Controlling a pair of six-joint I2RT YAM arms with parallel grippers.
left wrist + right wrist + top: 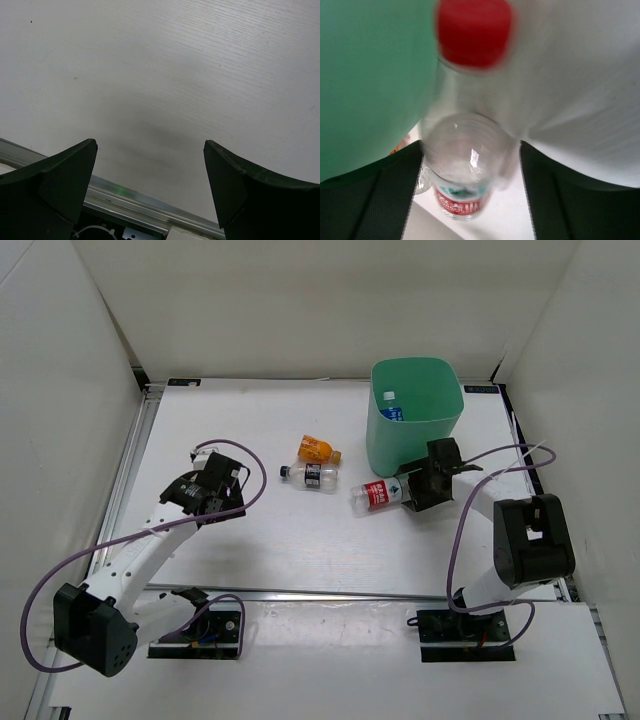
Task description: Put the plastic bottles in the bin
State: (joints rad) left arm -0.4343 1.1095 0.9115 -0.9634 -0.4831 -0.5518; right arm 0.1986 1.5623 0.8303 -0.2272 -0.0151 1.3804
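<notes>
The mint-green bin [415, 425] stands at the back right; it fills the upper left of the right wrist view [365, 75]. A clear bottle with a blue label [391, 406] lies inside it. The stubby orange bottle [316, 449] and the dark-label bottle [310, 476] lie left of the bin. The red-label bottle [377, 496] lies in front of the bin. My right gripper [410, 494] is open, one finger on each side of this bottle [462, 165], whose red cap [474, 32] points toward my wrist. My left gripper [197, 494] is open and empty [150, 150] over bare table.
White walls enclose the table on three sides. An aluminium rail [145, 202] runs just below my left fingers. Purple cables loop from both arms, one [520, 455] beside the bin.
</notes>
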